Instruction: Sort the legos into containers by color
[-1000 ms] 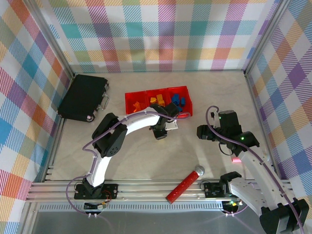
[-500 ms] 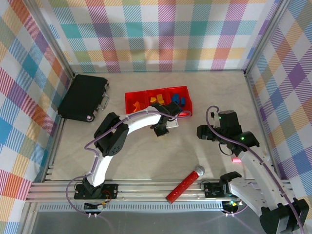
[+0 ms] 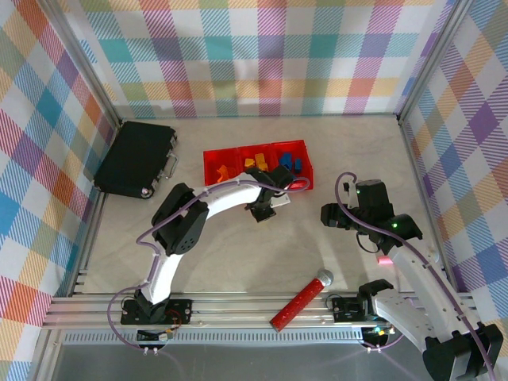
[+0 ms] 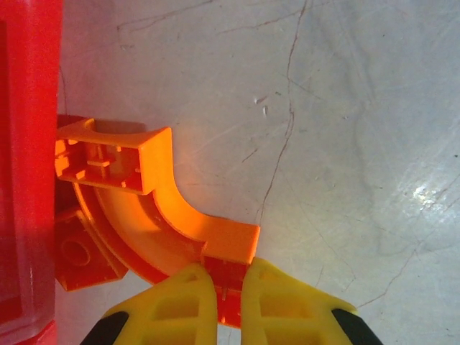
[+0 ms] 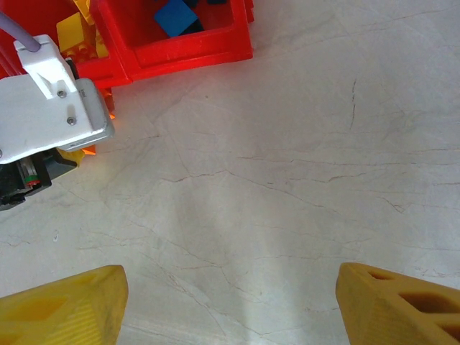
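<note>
The left tool [image 4: 228, 277] has just pinched shut on one end of the orange arched lego [image 4: 154, 208]; the piece lies on the surface [image 4: 345, 144], hard by the wall of the red containers [image 4: 29, 144] at the frame's left; it looks ready for lifting into its bin; the right tool [image 5: 230, 302] hangs wide, holding nothing.

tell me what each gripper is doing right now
left gripper: closed on the orange arched lego
right gripper: open, holding nothing

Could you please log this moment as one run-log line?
left hand: shut on orange arched lego beside red bins | right hand: open, empty
</note>
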Available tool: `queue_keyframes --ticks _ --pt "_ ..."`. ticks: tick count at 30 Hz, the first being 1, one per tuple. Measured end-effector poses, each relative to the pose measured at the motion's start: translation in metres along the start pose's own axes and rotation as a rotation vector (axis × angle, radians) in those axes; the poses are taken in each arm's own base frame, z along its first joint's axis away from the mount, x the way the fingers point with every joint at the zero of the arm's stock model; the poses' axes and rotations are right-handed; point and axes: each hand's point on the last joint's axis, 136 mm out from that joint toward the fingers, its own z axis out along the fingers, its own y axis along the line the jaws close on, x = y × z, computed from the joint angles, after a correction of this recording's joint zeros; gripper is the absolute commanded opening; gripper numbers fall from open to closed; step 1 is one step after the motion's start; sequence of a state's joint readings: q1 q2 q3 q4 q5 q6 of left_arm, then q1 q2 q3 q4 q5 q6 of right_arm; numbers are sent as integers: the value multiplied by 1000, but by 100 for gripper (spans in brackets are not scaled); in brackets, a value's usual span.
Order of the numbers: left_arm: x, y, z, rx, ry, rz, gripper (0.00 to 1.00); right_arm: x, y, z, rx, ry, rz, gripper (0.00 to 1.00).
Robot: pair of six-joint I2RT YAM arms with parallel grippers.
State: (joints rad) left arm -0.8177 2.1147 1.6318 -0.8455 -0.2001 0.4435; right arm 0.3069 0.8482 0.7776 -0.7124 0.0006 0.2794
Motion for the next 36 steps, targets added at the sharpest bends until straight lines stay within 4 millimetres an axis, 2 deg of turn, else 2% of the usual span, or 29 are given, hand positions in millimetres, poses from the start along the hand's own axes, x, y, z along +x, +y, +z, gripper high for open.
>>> queue_keyframes --ticks 3,6,14,18,20,25,26,30,36 --pt "1 2 -5 -5 -15 -20 0 0 0 0 0 0 0 77" --pt "1 6 -20 -14 -48 -49 0 0 0 0 0 0 0 77" --pt "-5 17 -81 -38 -214 -128 0 0 0 0 -1 -1 0 77" --pt "-7 21 -94 -51 -256 -143 0 0 0 0 -1 -1 0 77" --pt "-5 21 -94 -55 -255 -144 8 0 0 0 -1 -1 0 77" --pt "-1 20 -84 -62 -242 -166 45 0 1 0 -6 0 0 77" --pt "0 19 -82 -63 -242 -168 49 -1 2 1 -10 0 0 77" --pt "-3 18 -71 -57 -237 -199 56 -1 3 2 -13 0 0 77" --pt "-16 18 -34 -49 -176 -299 60 -2 3 2 -13 -1 0 77"
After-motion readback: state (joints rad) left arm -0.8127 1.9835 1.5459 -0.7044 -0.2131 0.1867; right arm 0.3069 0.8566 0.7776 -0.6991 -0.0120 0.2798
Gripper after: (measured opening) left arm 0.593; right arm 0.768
